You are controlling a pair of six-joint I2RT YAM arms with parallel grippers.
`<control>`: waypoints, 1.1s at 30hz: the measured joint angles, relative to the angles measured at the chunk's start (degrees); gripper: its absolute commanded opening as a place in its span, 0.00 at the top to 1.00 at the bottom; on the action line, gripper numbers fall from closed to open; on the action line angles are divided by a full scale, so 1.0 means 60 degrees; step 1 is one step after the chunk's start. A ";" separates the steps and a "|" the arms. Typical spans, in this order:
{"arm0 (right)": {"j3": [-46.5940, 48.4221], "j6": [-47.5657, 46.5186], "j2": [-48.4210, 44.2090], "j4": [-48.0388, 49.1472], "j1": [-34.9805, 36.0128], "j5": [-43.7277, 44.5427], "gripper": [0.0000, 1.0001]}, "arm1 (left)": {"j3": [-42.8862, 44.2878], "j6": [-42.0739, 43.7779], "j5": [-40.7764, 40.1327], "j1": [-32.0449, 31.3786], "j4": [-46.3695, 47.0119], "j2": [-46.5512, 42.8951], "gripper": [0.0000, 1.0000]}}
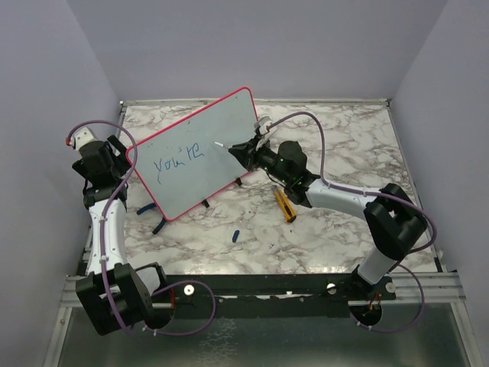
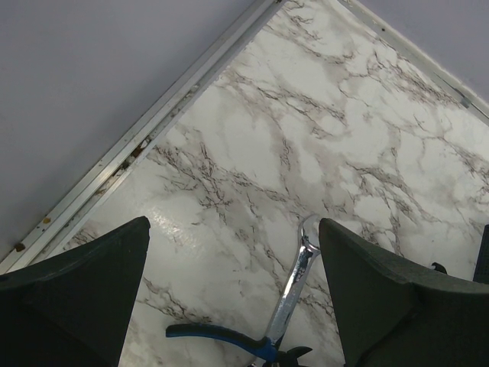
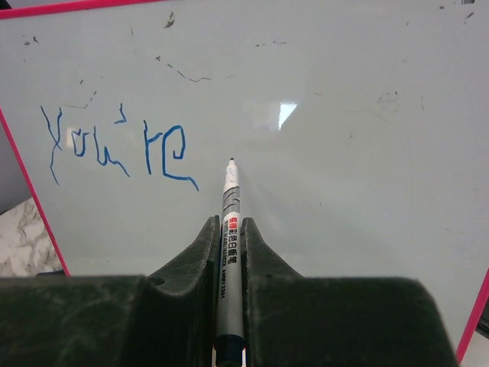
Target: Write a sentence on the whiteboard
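Observation:
The whiteboard, pale with a pink-red frame, stands tilted at the table's back left and fills the right wrist view. The sentence is blue handwriting reading "you're", in one line. My right gripper is shut on a white marker. The marker's tip points at the board just right of the last letter. My left gripper stands open by the board's left edge, with nothing between its fingers.
Blue-handled pliers and a steel wrench lie on the marble table below the left gripper. A blue cap and a yellow-black tool lie in front of the board. Purple walls enclose the table.

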 measured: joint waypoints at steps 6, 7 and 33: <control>0.0106 0.0051 0.0299 -0.0146 -0.0058 0.0004 1.00 | 0.0000 0.0000 0.0029 0.0000 0.0000 0.0033 0.08; 0.0124 0.0069 0.0331 -0.0168 -0.0069 0.0004 1.00 | 0.0000 0.0000 0.0033 0.0000 0.0000 0.0033 0.08; 0.0783 0.0106 0.0922 -0.0193 -0.0175 -0.0120 1.00 | 0.0000 0.0036 0.0040 0.0000 0.0000 0.0069 0.08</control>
